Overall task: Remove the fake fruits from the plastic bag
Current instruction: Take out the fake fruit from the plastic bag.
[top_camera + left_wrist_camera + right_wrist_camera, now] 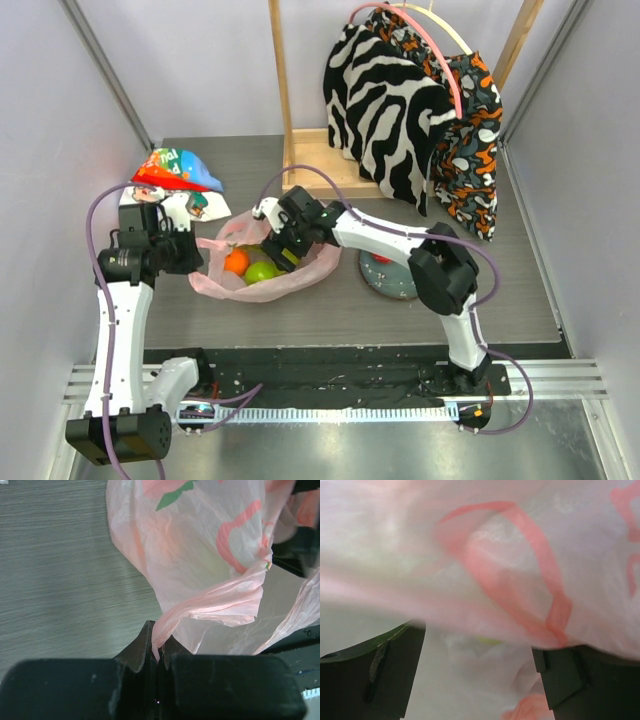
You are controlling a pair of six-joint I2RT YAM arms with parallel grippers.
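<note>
The pink plastic bag lies on the table's left half with its mouth gaping upward. Two of the fake fruits show inside it: an orange and a green apple. My left gripper is shut on the bag's left rim; in the left wrist view a fold of the pink bag is pinched at the tips of the left gripper. My right gripper reaches into the bag's mouth from the right. In its own view the right gripper stands open, bag film draped over it, a yellow-green sliver showing through.
A cartoon-printed white bag lies behind my left arm. A wooden rack with zebra-striped and orange-patterned garments stands at the back. A round grey dish with something red sits under my right arm. Walls close both sides.
</note>
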